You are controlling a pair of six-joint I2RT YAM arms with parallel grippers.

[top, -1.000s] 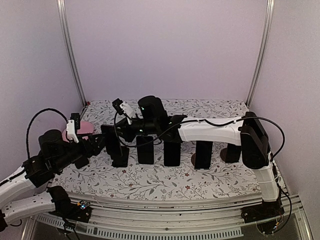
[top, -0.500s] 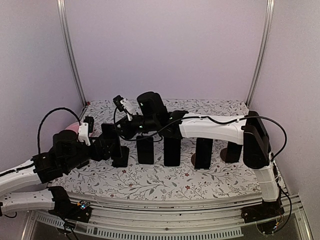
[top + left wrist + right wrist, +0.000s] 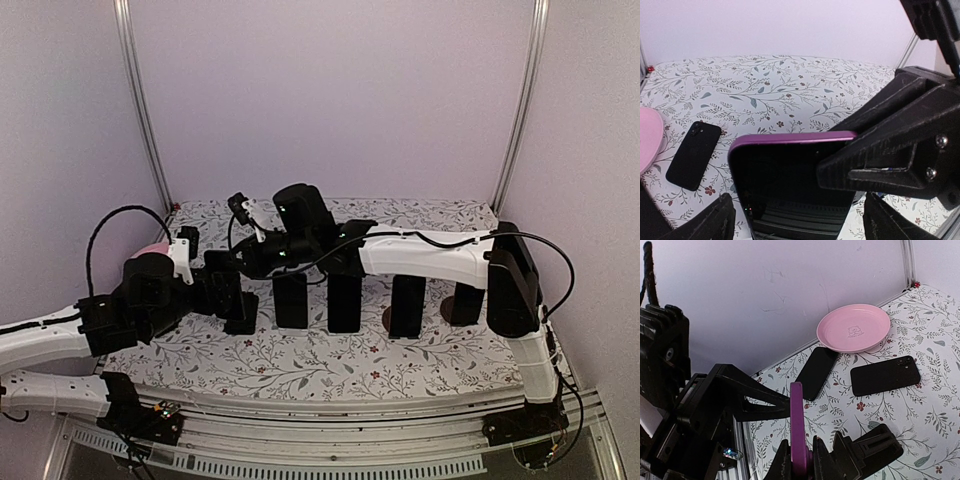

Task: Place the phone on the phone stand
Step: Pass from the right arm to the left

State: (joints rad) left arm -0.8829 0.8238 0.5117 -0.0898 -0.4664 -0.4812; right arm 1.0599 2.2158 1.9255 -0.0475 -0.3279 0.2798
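Phone: the purple-edged phone (image 3: pixel 790 185) is held up off the table (image 3: pixel 420 350) at about nine o'clock of the work area. Its dark glass faces my left wrist camera, and it stands upright and edge-on to my right one.

Right pincer: my right pincer (image 3: pixel 798 462) is clamped on the phone, one finger on each flat face. I judge this grip keeps the glass vertical, so the lower edge can drop into a cradle rather than lie flat.

Left pincer: my left pincer (image 3: pixel 224 293) is spread wide. Its two fingers (image 3: pixel 715 220) sit at five and seven o'clock of the left wrist view, either side of the phone. I cannot tell whether they touch it. My guess is that they are there to steady or take over the phone.

Phone stand: the phone stand (image 3: pixel 241 312) is the nine o'clock end of a row, with the other stands (image 3: pixel 344 300) running toward three o'clock. The phone hangs just beside it. Whether it is seated I cannot tell, because both arms cover that spot.

Right arm: it reaches across from three o'clock, which would explain why it grips the phone's side and leaves the bottom edge free.

Clutter: two spare phones (image 3: pixel 885 375) lie flat near a pink plate (image 3: pixel 854 327), apart from both pincers.

Risk: as I see it, letting go before the edge is bedded would tip the phone.
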